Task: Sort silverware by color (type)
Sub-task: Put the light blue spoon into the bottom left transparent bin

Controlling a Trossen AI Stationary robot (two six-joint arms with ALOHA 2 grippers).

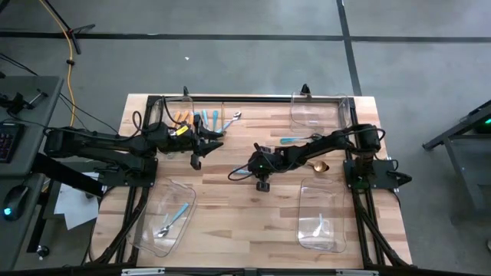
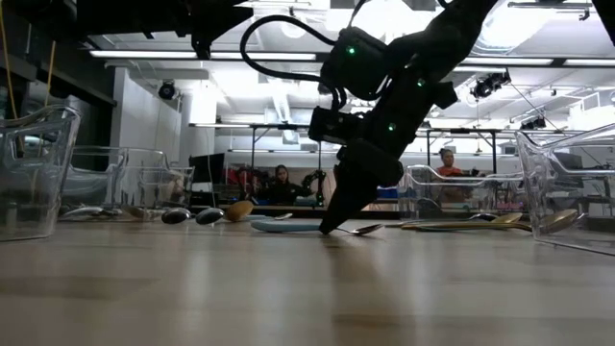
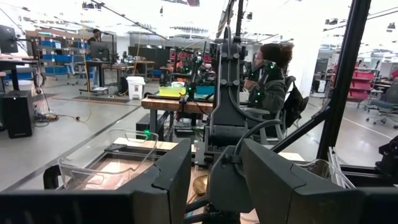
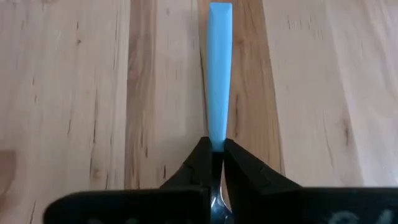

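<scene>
While most of the sorting is by my reckoning yet to be done, the wooden table (image 1: 230, 199) already shows a start: of the clear bins, the near-left bin (image 1: 163, 216) holds a light-blue-handled piece, the near-right bin (image 1: 322, 215) holds what looks like one silver piece, and the far-right bin (image 1: 316, 112) looks empty from above. Next in size is the group at the far left of the table, orange handles in the far-left bin and blue ones lying loose beside it, and my left gripper (image 1: 201, 146) hangs just beside it, fingers apart and holding nothing that I can see. A teal-handled piece (image 1: 294, 140) and a gold spoon (image 1: 319, 166) lie loose near my right arm, neither binned. Smallest of all is the job in hand: my right gripper (image 4: 214, 163) is down at the table's middle, its fingers pinched tight on the neck of a light-blue-handled spoon (image 4: 219, 68), which lies flat on the wood. I judge it belongs with the blue one in the near-left bin.
</scene>
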